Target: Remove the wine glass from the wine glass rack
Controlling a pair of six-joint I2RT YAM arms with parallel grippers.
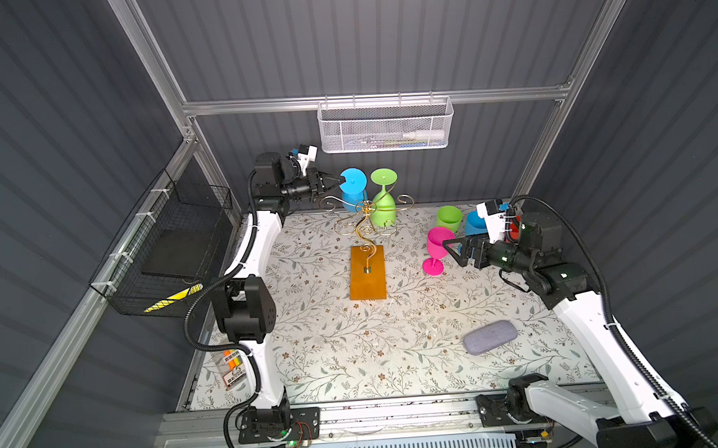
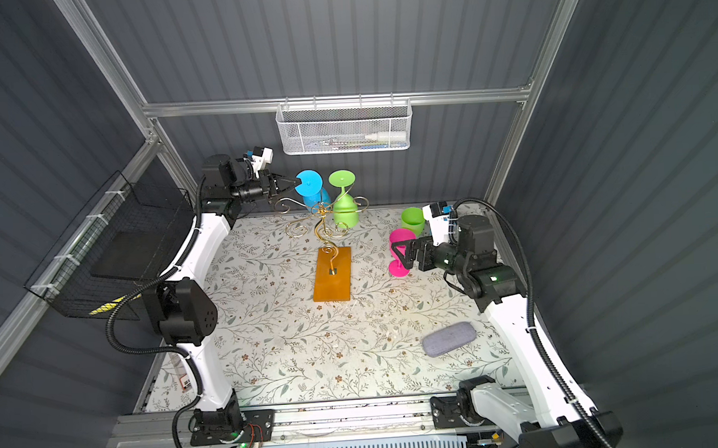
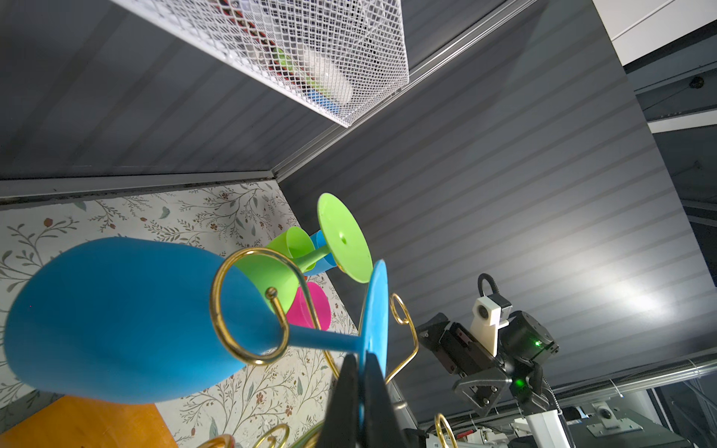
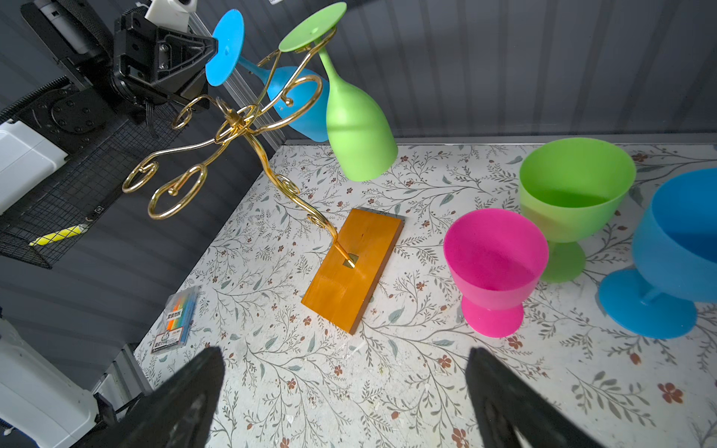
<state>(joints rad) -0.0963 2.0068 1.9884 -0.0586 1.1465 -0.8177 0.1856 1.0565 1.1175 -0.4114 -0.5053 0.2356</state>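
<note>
The blue wine glass [image 3: 116, 318] hangs bowl-down, stem tilted, on the wine glass rack [image 1: 368, 278]; the left wrist view shows the left pincer [image 3: 361, 360] clamping its foot, while the right pincer [image 4: 345, 357] stands wide.

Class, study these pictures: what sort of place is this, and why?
Probably a robot test booth: a left arm and right arm on a rail, grey panel walls, an aluminium frame.

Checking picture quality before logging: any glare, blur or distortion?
Left wrist view: light patch glares on the corrugated wall; left gripper on the blue wine glass dark, soft. Right wrist view: right gripper fingers blurred. Top views: sharp, wide-angle lean.
</note>
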